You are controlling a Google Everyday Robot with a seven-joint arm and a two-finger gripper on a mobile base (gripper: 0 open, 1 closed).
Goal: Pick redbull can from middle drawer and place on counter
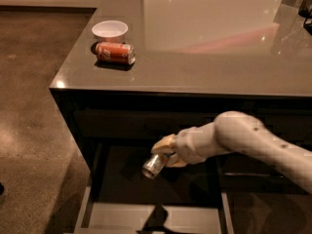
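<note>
as it hangs over the middle drawer, the gripper clamps the redbull can, label unreadable

Arm stretched leftward, gripper clamped on a can.
The pale arm enters from the right edge, bends at a rounded joint and runs left to the wrist. The gripper hangs over the open drawer, its fingers closed around the can, which tilts down-left.
</note>
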